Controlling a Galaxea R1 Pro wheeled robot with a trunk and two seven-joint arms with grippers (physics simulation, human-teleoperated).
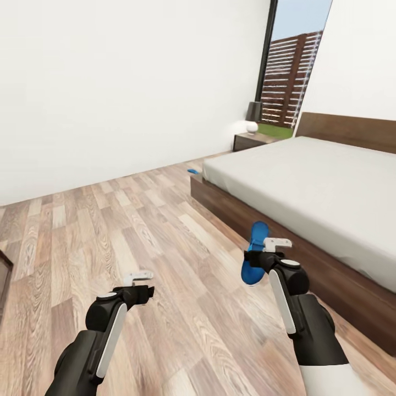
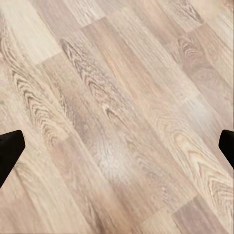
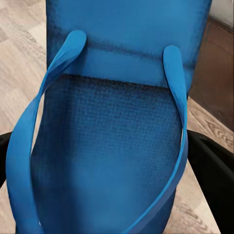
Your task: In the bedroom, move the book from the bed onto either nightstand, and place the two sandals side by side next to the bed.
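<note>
Walls [image 1: 110, 82]: plain white.
Floor [image 1: 137, 231]: light brown wood planks.
Window [image 1: 291, 66]: tall, dark frame, showing blue sky, a brown slatted fence [image 1: 289, 82] and green grass.
Light: bright daylight.

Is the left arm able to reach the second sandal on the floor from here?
Probably not. The left gripper hangs open over bare floor, and that sandal lies far ahead by the bed corner, so the base would likely have to drive closer.

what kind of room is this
Most likely a bedroom: a large low bed with a bare pale mattress, a dark nightstand beside its head, and a wood-plank floor.
</note>
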